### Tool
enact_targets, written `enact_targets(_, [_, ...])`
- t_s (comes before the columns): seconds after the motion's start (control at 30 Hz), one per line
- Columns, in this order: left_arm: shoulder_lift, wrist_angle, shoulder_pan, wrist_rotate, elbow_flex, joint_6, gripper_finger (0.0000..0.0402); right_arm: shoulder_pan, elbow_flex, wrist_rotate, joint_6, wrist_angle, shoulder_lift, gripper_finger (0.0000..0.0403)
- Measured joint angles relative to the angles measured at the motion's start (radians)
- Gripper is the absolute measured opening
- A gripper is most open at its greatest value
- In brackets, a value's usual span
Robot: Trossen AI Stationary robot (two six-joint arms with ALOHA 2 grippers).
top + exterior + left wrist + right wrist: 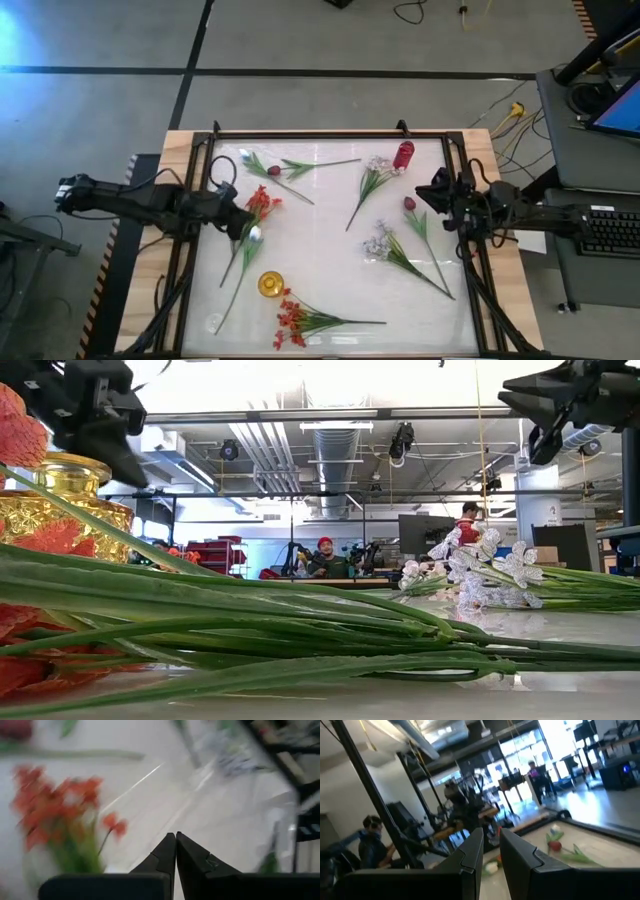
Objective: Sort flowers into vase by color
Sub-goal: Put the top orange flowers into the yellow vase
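Long-stemmed flowers lie flat on the white tabletop [330,260]. One red-orange spray [262,205] lies at the left and another [295,322] at the near edge. Two pale lavender sprays [378,165] [380,240] and two maroon buds [273,170] [409,203] lie across the middle and far side. A gold vase [270,284] stands near the front left and a red vase [403,155] at the far right. My left gripper [175,836] hangs shut above the left red-orange spray [60,810]. My right gripper [491,832] is raised at the right, with a narrow, empty gap between its fingers.
A black frame [330,133] borders the tabletop. A keyboard [612,232] and a screen [620,105] sit on a desk to the right of the table. People [322,558] sit in the room beyond the far edge. Green stems [300,630] lie across the near front.
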Motion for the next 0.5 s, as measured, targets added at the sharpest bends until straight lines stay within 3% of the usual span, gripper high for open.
enact_targets(0.13, [0.062,-0.135,0.0,0.004,0.059,-0.06,0.0,0.004,0.057,0.007,-0.002,-0.092,0.059,0.0057])
enact_targets(0.3, [0.15,-0.175,0.0,0.048,0.084,-0.094,0.0002,0.004,0.166,0.06,-0.011,-0.295,0.151,0.0057])
enact_targets(0.5, [0.256,-0.238,-0.002,0.139,0.081,-0.136,0.0037,0.003,0.289,0.15,-0.034,-0.466,0.27,0.0057])
